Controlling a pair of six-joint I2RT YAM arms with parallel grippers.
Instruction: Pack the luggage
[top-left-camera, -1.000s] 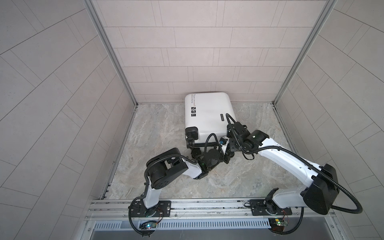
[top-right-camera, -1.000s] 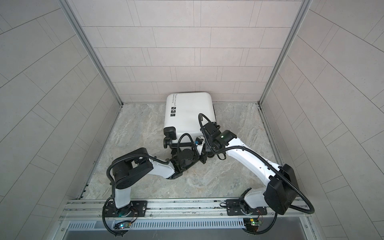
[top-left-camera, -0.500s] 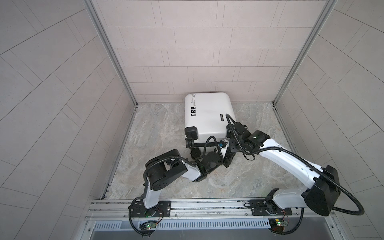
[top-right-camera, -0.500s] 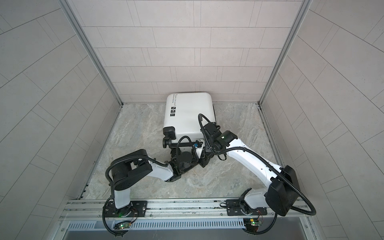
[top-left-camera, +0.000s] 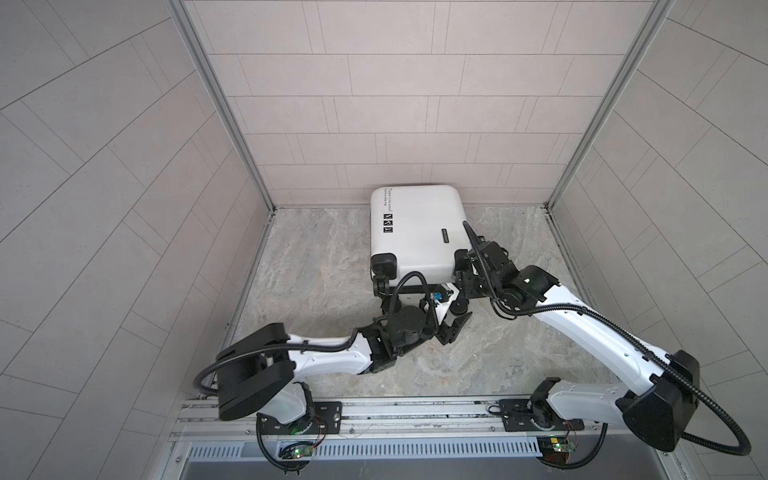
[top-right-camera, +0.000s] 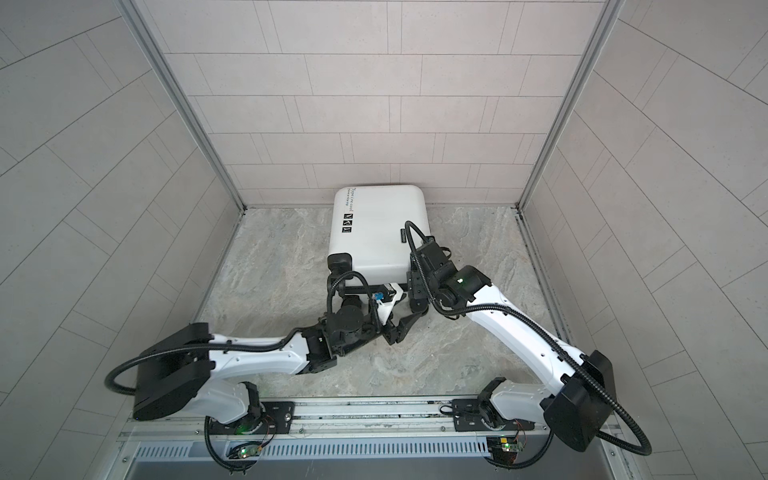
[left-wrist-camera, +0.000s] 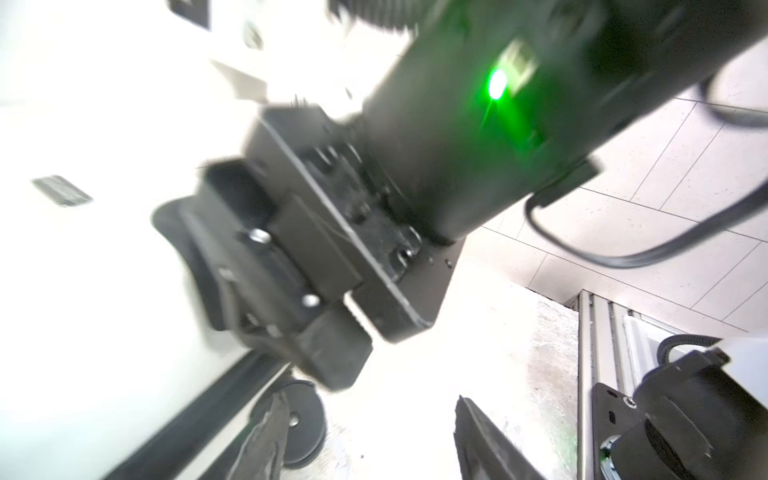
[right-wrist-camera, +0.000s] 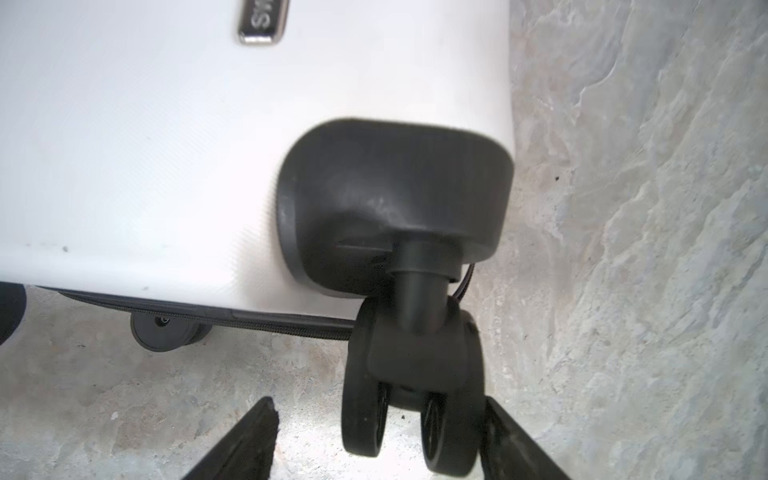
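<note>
The luggage (top-left-camera: 415, 232) lies flat and closed on the marbled bench (top-left-camera: 316, 266), its far end against the back wall, its wheels toward the arms; the right pincer (right-wrist-camera: 378, 405) stands wide around a spinner wheel (right-wrist-camera: 361, 419) at the case's near right corner, one finger just beside it and the other apart; the left pincer (top-left-camera: 453, 328) gapes wide just above the bench near that wheel end, holding nothing.
</note>
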